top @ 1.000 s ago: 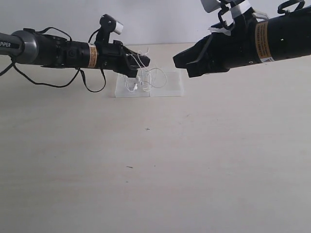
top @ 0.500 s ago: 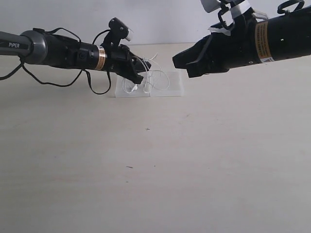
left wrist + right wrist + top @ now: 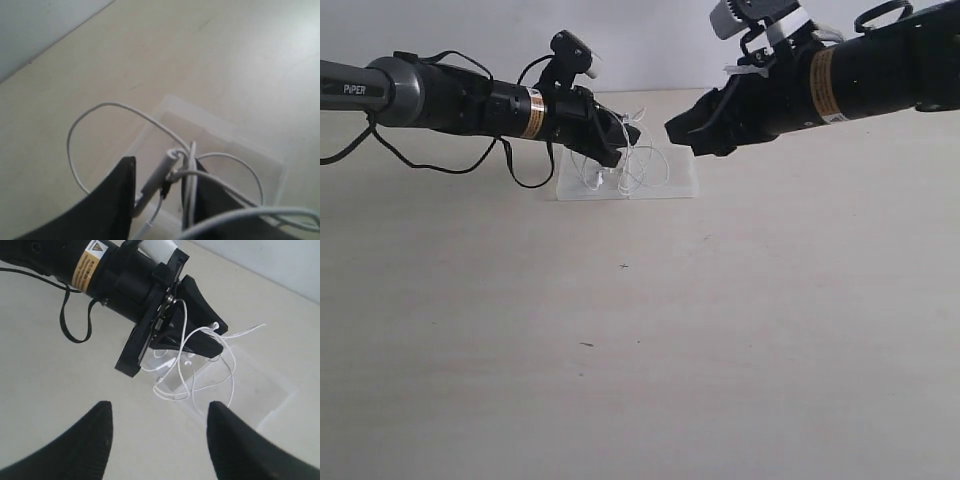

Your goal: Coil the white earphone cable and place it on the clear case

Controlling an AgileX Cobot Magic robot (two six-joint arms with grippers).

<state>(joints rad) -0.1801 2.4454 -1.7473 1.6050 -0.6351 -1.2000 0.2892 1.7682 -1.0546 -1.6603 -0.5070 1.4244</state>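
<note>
**Fig.** The left gripper (image 3: 620,140) has been brought over the clear case (image 3: 676,175) and its jaws partly opened. The white earphone cable (image 3: 638,170) is draped across them, loops hanging onto the case. The right gripper (image 3: 682,128) has been opened wide and is empty. Release is judged begun.

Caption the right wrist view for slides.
Thin white earphone cable hangs from the left end effector over the flat clear plastic case; right end effector open.

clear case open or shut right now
Open: the clear case lies flat with its two square halves spread side by side, and the white earphone cable hangs in loose loops over it.
</note>
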